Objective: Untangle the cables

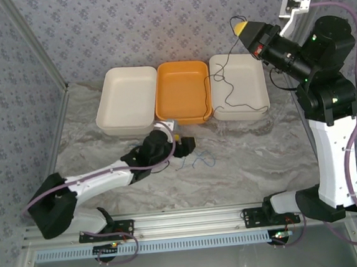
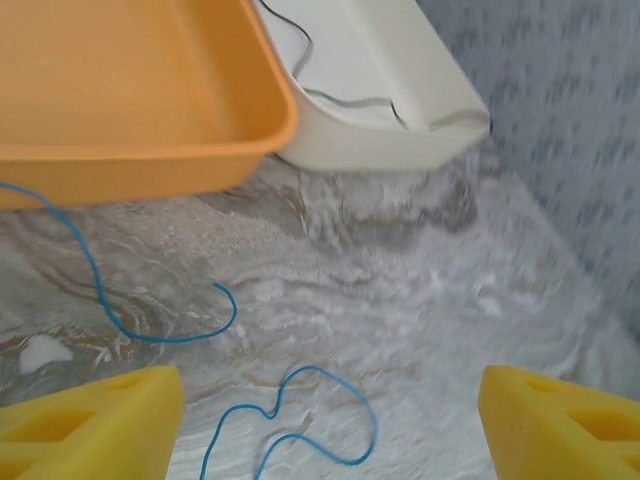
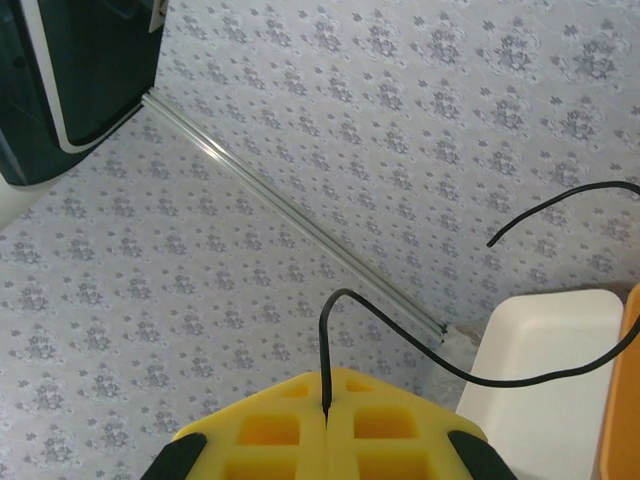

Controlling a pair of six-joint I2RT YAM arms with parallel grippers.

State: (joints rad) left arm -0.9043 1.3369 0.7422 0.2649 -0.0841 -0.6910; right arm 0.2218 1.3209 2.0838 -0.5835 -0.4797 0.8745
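The table (image 1: 262,157) is marbled grey and white (swirled like cloudy stone). The walls (image 3: 350,120) are blue-grey with a small repeating flower print. The orange tray (image 1: 181,92) and the cream trays (image 1: 125,97) are plain. The blue cable (image 2: 180,341) is bright and the black cable (image 3: 323,360) dark. The fingers (image 2: 90,420) are yellow.

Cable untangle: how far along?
Done: blue cable lies on the table, apart from the black cable. In hand: right gripper, shut, holds the black cable up, its tail in the right white tray. To do: black cable not yet set down; left gripper, open, hovers over blue cable.
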